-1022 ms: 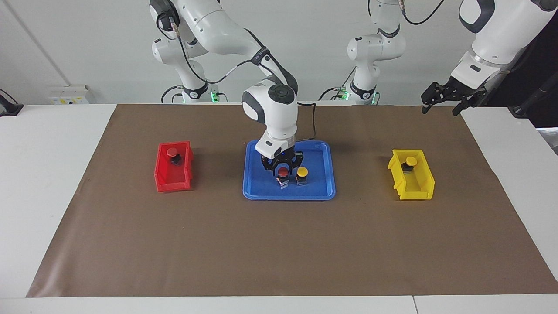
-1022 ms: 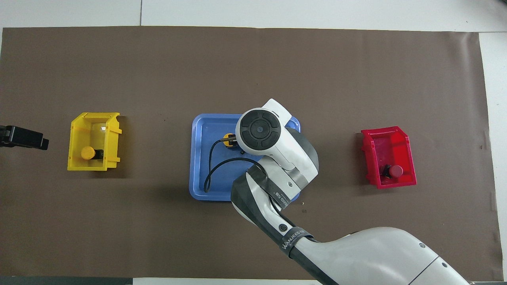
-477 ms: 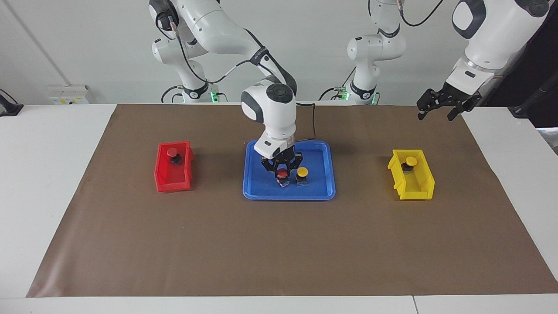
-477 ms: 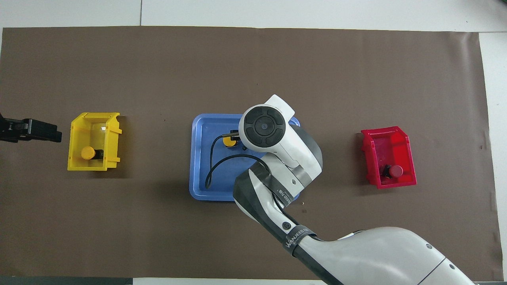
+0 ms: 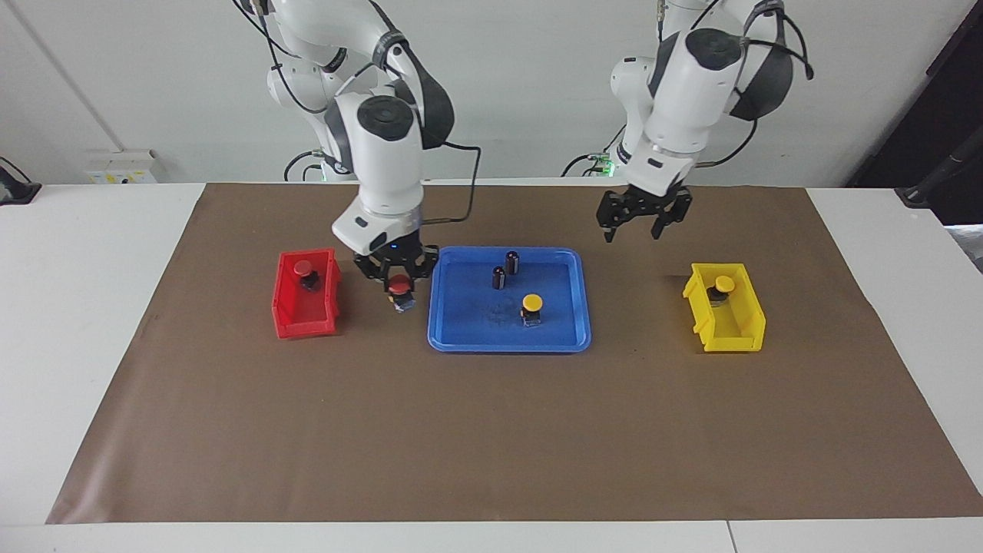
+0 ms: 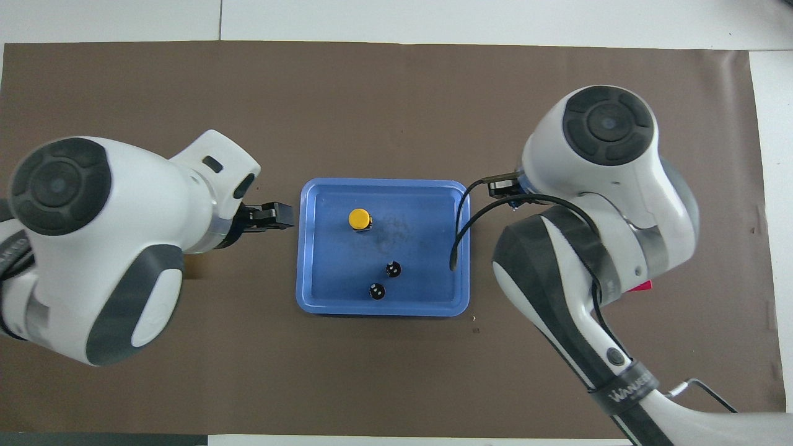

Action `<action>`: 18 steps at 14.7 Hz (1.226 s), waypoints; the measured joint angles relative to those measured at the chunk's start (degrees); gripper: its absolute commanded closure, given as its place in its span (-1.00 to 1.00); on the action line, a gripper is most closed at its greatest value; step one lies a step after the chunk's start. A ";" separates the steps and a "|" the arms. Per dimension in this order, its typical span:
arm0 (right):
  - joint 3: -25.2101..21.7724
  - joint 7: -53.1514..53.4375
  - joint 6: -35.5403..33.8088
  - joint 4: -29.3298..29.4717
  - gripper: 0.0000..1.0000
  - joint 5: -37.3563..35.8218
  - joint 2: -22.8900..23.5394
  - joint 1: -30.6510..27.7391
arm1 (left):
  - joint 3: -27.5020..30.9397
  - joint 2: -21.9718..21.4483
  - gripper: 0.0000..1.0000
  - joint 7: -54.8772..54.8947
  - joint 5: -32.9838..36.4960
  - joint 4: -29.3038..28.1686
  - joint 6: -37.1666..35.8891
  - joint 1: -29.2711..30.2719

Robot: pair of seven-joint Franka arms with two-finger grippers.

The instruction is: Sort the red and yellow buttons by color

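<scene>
My right hand was low in the blue tray a moment ago, closing on the red button. Now it is clenched on that button and has lifted it out. It hangs in the air in the middle band of the frame, over the brown mat between the tray and the red bin. The other red button already sits in that bin. So I think this one only needs a short trip over the bin wall, and then I let go. My left hand has moved too. It was up by the edge of the counter, past the yellow bin. Now it hangs with its fingers spread wide and holds nothing, over the mat between the tray and the yellow bin, in the upper part of the frame. The last yellow button stands alone in the tray, near two black tubes that are not mine to sort. The other yellow button is in its bin. I think my left hand is coming for the last yellow one, so the sorting is close to done.
</scene>
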 measured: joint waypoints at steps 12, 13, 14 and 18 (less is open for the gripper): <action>-0.02 -18.69 12.40 -16.06 0.53 2.61 -5.37 -14.63 | 0.50 23.80 -0.30 -14.96 4.38 10.15 12.72 -10.02; -0.01 -18.73 13.91 -17.31 0.53 2.93 -5.37 -14.69 | 0.58 24.18 -0.23 -15.05 4.40 10.46 12.80 -10.02; 0.02 -18.73 15.26 -18.49 0.53 3.01 -5.38 -14.69 | 0.69 24.21 -0.22 -15.15 4.41 10.58 12.81 -10.02; 0.03 -20.60 20.55 -23.10 0.53 3.02 -5.39 -15.62 | 1.11 24.21 0.26 -15.30 4.42 10.77 12.81 -10.00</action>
